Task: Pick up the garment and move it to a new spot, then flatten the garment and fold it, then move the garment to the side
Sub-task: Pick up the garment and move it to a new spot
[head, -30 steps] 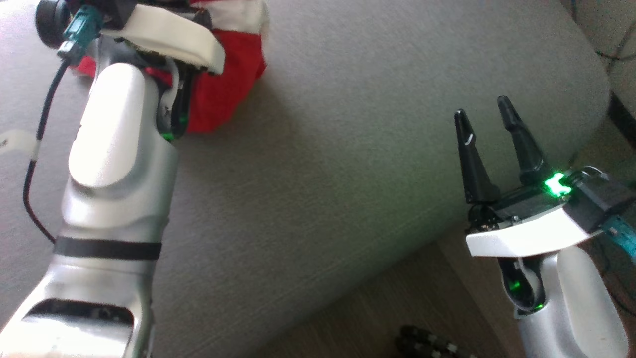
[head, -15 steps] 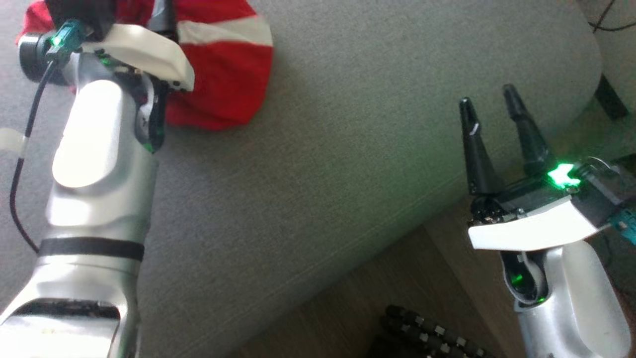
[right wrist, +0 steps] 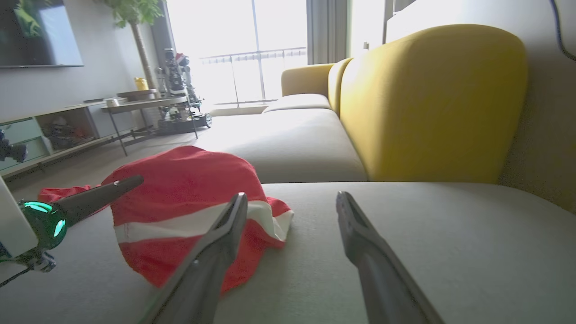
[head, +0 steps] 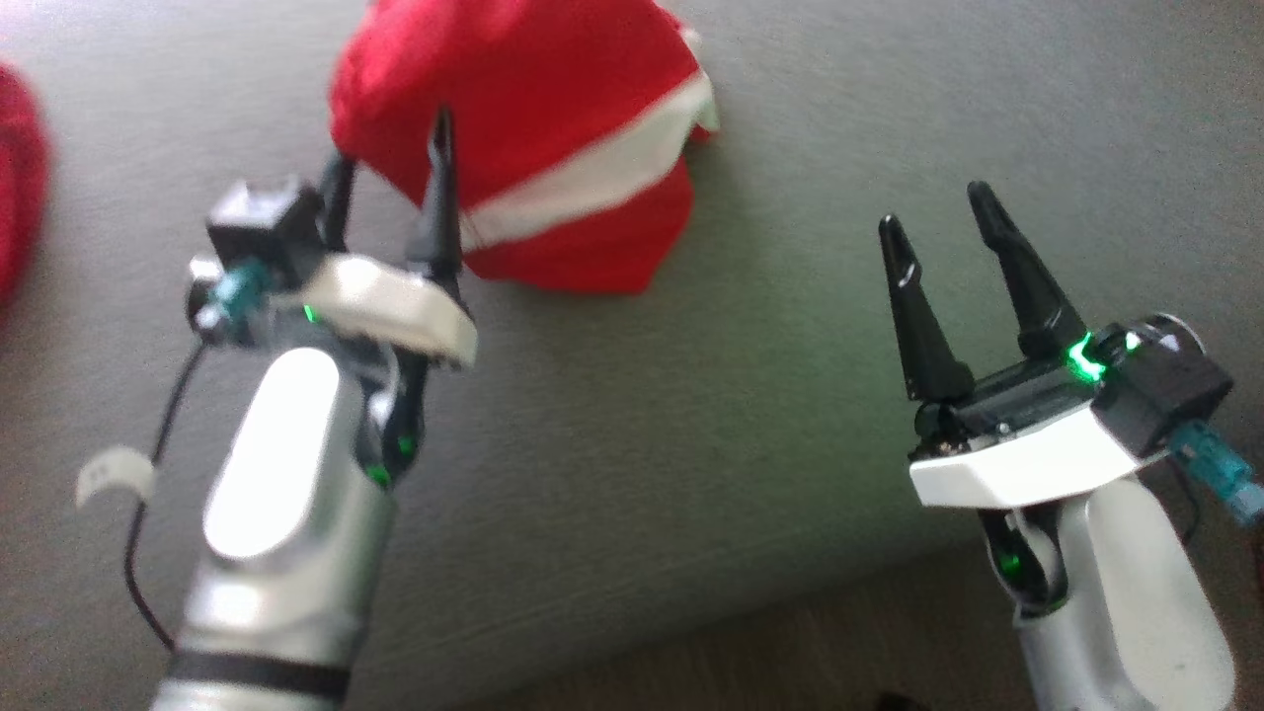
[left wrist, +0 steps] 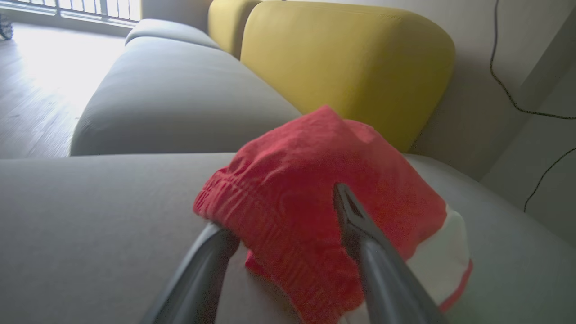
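A grey sofa seat [head: 691,415] with mustard-yellow back cushions [right wrist: 432,103] stands in a sunlit living room. A balcony window [right wrist: 252,58], a low table [right wrist: 144,105] and a wall-mounted screen [right wrist: 40,33] lie beyond it. The garment [head: 553,148], bright red with a white band [head: 592,183] across it, sits in a crumpled heap on the seat, away from the backrest. The left gripper [head: 395,134] is at the heap's near edge, its two dark fingers spread wide and clamping nothing. In the left wrist view, one fingertip [left wrist: 222,238] meets the ribbed hem of the cloth while the other finger [left wrist: 355,225] lies across the front of the pile. The right gripper [head: 933,205] hangs over bare cushion well to the right of the garment, its jaws also wide apart and empty. A second patch of red cloth [head: 18,178] shows at the left edge of the head view; it is a separate piece, lying apart from the garment. A strip of wood floor [head: 790,652] runs along the sofa's front edge.
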Controlling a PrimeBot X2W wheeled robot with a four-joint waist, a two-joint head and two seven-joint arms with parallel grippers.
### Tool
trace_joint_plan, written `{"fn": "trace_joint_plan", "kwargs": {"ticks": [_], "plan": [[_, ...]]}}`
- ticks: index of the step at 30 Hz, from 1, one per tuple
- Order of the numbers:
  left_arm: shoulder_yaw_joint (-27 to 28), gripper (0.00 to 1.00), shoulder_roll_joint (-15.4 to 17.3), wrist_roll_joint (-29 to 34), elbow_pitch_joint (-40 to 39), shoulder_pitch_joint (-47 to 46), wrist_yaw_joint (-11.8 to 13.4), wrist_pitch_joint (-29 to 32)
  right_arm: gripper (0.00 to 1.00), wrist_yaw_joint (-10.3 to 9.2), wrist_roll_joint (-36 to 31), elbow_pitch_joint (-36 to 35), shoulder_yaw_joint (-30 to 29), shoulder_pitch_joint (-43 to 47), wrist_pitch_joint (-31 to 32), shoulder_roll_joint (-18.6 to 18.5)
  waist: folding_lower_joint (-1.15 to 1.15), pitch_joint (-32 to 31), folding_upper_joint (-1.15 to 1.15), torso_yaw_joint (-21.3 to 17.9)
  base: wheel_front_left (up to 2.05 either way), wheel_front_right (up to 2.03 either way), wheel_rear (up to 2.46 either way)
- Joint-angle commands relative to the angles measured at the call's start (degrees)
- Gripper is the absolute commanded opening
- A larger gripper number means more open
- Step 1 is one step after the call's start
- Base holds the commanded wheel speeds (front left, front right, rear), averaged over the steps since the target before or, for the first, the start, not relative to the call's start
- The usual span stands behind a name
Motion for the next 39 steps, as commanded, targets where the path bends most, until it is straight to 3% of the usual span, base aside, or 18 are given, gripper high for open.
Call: {"fn": "trace_joint_plan", "kwargs": {"ticks": [1,5,10,17,31,39], "plan": [[0.91,1.00,0.70,-0.73,-2.82,-0.68,0.40,-0.29,1.00,-0.01,-0.46,-1.48,1.11,0.97,-0.37,-0.37,0.00,-4.88,0.00,6.28,0.00,0.00,0.00],[-0.09,1.00,0.69,-3.22,-6.96,5.64,2.04,-0.29,1.00,-0.01,-1.60,-0.86,1.33,2.47,-0.37,-0.37,0.00,-8.00,0.00,10.49,0.00,0.00,0.00],[0.12,1.00,0.68,-4.18,-10.43,14.50,3.59,-0.29,1.00,-0.01,-1.84,-0.15,1.86,4.18,-0.37,-0.37,0.00,-10.96,0.00,12.86,0.00,0.00,0.00],[0.93,1.00,1.22,-6.08,-10.47,23.40,4.07,-0.15,1.00,-0.01,-1.81,-0.18,1.81,5.33,-0.37,-0.37,0.00,-12.51,0.00,12.74,0.00,0.00,0.00],[6.91,1.00,0.77,-2.59,-27.34,38.48,6.60,-0.28,1.00,-0.01,-3.25,1.11,-1.40,11.87,-0.37,-0.37,0.00,-18.04,0.00,13.23,0.00,0.00,0.00],[7.62,1.00,0.70,2.09,-31.85,42.83,7.94,-0.29,1.00,-0.01,-4.13,1.64,-2.02,14.13,-0.37,-0.37,0.00,-19.74,0.00,13.26,0.00,0.00,0.00]]}}
